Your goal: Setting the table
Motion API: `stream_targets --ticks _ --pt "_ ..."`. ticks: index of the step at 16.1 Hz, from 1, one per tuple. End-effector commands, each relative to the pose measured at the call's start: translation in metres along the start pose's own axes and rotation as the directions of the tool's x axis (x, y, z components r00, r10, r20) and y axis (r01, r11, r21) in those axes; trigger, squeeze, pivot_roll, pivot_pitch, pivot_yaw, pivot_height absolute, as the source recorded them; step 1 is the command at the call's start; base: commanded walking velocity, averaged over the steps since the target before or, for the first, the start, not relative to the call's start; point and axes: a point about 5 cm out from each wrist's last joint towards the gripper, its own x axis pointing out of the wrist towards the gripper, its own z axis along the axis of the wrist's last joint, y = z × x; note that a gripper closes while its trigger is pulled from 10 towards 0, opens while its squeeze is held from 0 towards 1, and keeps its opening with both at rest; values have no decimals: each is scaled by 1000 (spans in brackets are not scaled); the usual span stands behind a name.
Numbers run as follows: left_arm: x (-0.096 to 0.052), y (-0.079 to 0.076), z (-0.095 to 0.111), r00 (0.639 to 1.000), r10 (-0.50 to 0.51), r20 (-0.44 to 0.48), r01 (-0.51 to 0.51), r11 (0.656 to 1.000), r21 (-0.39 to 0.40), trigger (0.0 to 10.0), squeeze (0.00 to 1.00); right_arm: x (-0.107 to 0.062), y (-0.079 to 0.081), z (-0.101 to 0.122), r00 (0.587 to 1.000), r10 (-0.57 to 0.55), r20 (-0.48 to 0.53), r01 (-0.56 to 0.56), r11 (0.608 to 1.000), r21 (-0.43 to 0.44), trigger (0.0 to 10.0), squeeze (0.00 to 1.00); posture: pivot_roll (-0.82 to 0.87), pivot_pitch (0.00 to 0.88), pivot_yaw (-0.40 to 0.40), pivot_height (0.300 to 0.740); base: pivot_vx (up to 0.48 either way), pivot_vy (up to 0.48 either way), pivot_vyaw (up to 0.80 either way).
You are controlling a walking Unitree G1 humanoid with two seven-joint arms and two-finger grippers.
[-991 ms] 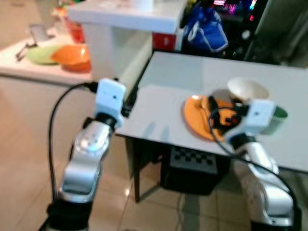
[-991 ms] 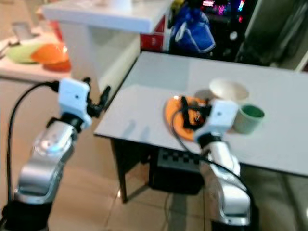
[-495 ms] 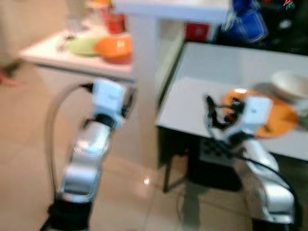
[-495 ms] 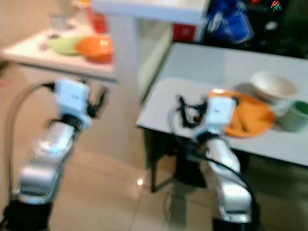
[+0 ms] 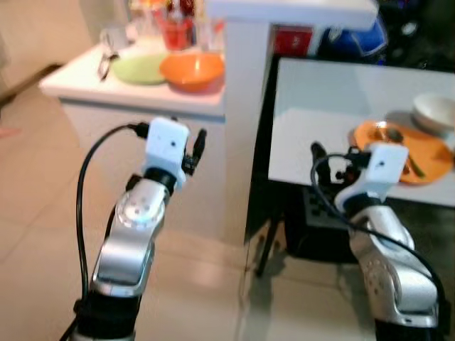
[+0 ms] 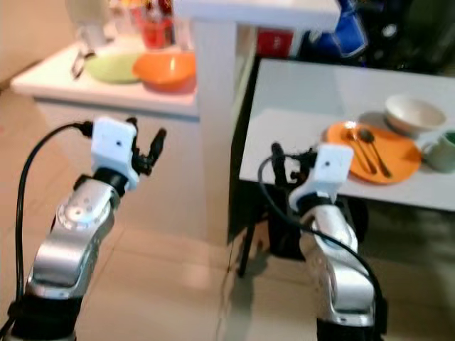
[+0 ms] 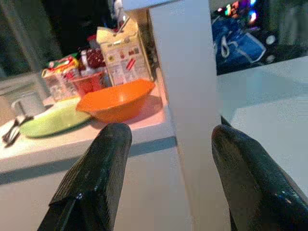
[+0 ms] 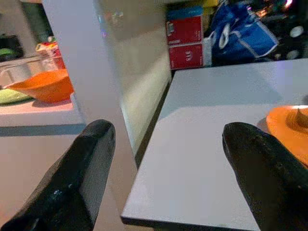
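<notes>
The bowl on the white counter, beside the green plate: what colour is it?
Orange. The bowl shows best in the left wrist view.

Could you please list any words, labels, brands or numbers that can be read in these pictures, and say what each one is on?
None can be read.
Carton behind the orange bowl: printed panels, too blurred to read.
Red boxes beyond the white table: pale label marks, too small to read.
Packet on the counter: print too blurred.
</notes>
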Motion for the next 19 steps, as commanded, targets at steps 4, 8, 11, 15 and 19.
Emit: stream_targets --ticks 4,8,11,15,19 --pt "-1 9 -1 1000 30 -7 -30 999 17 10000 0 3 8 1 1000 26 1 -26 1000 12 10000 0 14 0 -3 740 0 417 -800" --pt "-1 9 -1 1000 31 -5 -31 999 20 10000 0 4 9 1 1000 27 1 -27 1000 14 10000 0 16 0 -3 740 0 421 -800" --pt "-1 9 -1 1000 29 -4 -29 999 21 10000 0 4 9 1 1000 28 2 -28 999 15 10000 0 18 0 -3 740 0 419 -800" --pt "-3 9 -1 999 34 -4 -33 999 23 10000 0 5 10 0 999 37 1 -37 999 14 10000 0 22 0 -8 740 0 418 -800" --pt "-4 10 1 999 46 9 -46 998 34 10000 0 5 12 1 999 49 6 -49 999 8 10000 0 21 0 -9 740 0 273 -352"
